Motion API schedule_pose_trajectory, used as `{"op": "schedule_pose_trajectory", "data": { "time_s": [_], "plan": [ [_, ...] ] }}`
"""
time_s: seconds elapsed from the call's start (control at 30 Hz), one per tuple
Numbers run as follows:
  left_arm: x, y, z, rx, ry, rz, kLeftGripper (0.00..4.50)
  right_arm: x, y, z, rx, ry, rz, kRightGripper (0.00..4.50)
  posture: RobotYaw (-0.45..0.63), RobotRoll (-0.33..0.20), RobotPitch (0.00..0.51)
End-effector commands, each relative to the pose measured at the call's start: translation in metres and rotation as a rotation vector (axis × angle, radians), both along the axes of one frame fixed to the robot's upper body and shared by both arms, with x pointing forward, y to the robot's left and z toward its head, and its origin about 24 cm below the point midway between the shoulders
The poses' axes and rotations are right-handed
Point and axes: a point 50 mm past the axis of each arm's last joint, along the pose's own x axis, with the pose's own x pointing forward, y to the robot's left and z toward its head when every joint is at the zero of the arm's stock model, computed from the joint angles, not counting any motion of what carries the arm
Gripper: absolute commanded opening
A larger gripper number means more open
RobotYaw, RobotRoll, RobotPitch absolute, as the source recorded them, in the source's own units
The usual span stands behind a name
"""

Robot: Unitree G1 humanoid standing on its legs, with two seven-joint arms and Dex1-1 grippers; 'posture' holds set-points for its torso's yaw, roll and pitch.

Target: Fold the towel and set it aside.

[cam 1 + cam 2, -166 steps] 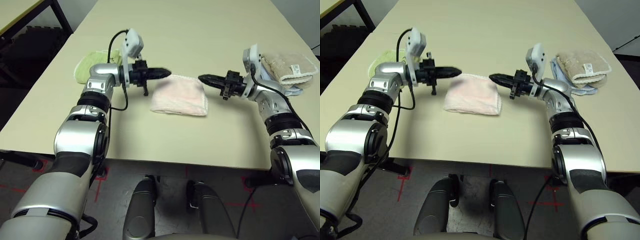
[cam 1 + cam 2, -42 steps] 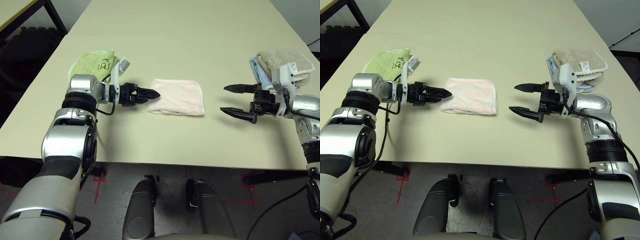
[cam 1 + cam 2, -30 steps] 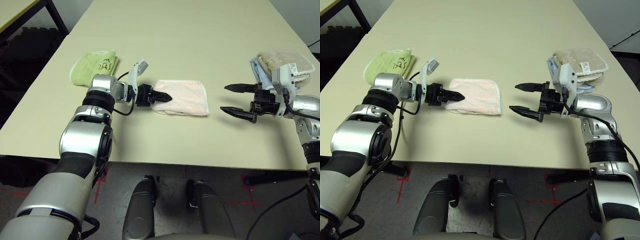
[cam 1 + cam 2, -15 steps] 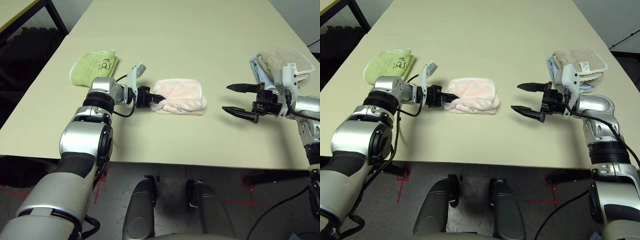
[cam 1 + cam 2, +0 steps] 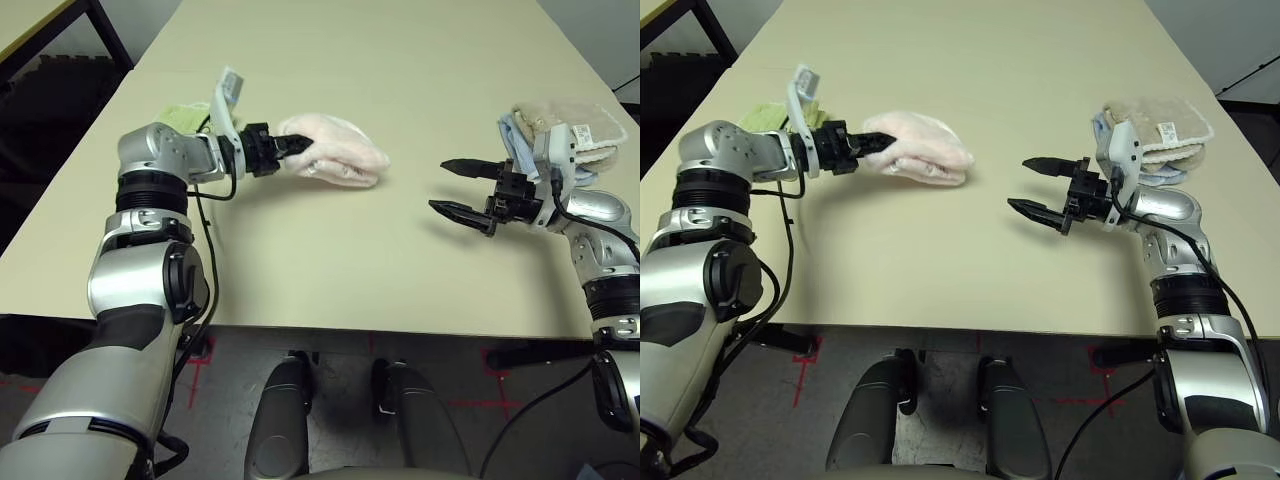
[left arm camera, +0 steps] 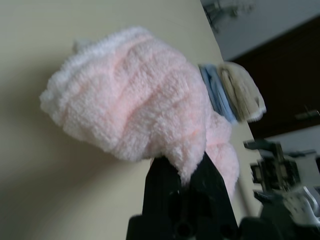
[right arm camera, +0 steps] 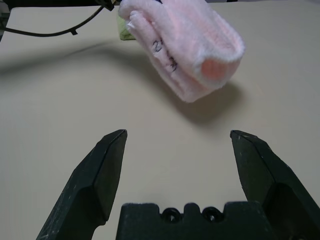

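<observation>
gripping folded towel point(image 5: 335, 150) aloft, left gripper point(image 5: 290, 146), right gripper point(image 5: 455, 187) spread

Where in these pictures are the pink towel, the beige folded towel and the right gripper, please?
pink towel point(image 5: 335, 152): left eye view, on the middle of its fluffy bundle.
beige folded towel point(image 5: 1165, 118): right eye view, on its top face.
right gripper point(image 7: 175, 145): right wrist view, midway between its open fingers.

Both arms are built of glossy silver shells joined by black ribbed rings, thickest toward the lower corners of the head views. A black cable loops loosely beside each forearm. Small white camera housings sit on the wrists. The left gripper point(image 5: 291, 146) and right gripper point(image 5: 449, 186) are matte black, with tapering, pointed fingers point(image 7: 97, 175) and small screw holes in the base block.
</observation>
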Motion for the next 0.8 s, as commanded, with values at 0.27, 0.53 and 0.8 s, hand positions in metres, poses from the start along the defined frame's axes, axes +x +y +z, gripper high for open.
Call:
{"op": "schedule_pose_trajectory", "data": {
  "time_s": [0.27,0.53,0.8],
  "plan": [
    [0.013,0.031,0.054,-0.056,-0.299,0.25,0.02,0.004,0.012,0.0,0.0,-0.011,0.035,4.5,0.12,0.0,0.152],
    [0.018,0.056,0.046,0.001,-0.346,0.424,0.02,0.011,0.023,0.004,0.102,-0.011,0.002,4.5,0.11,0.0,0.158],
    [0.014,0.078,0.032,-0.002,-0.325,0.522,0.02,0.014,0.038,0.006,0.164,0.001,0.008,4.5,0.12,0.0,0.164]
  ]
}}
